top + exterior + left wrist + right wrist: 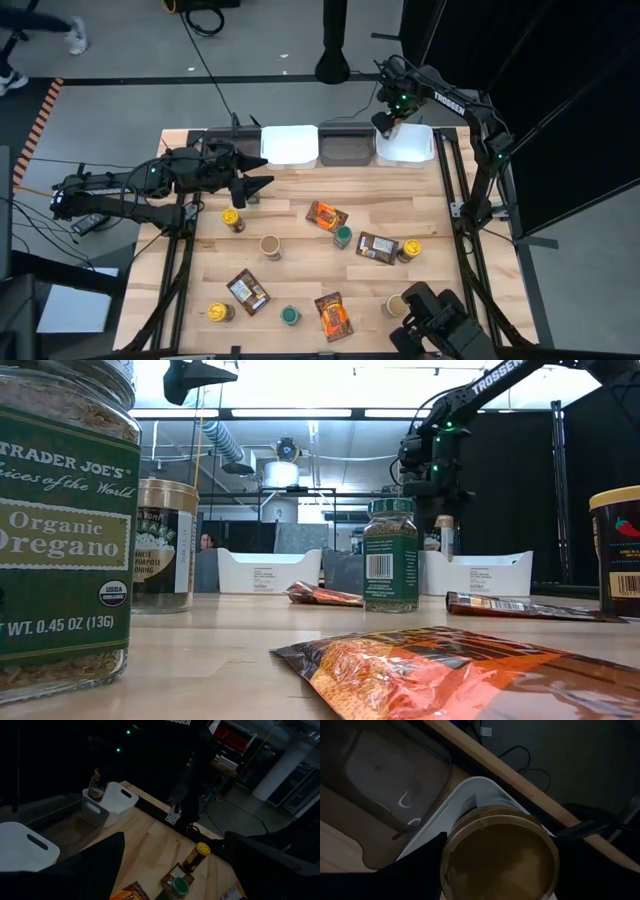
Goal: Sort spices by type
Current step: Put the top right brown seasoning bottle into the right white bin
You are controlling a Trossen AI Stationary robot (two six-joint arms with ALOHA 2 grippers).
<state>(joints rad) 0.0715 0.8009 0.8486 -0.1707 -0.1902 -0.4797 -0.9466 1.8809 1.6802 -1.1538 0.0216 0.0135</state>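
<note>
Oregano jar [62, 520] nearest | right pincer [386, 118] grips tan-lidded jar [499, 852] above white bin [410, 150] | left pincer [258, 186] wide open

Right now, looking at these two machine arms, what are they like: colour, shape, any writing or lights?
Both arms are black and jointed, slim tubes linked by bulkier joints. The right arm bears white TROSSEN lettering and small green lights. The left arm shows a green light too. Each ends in two dark flat fingers. Black cables trail from the left arm's base.
</note>
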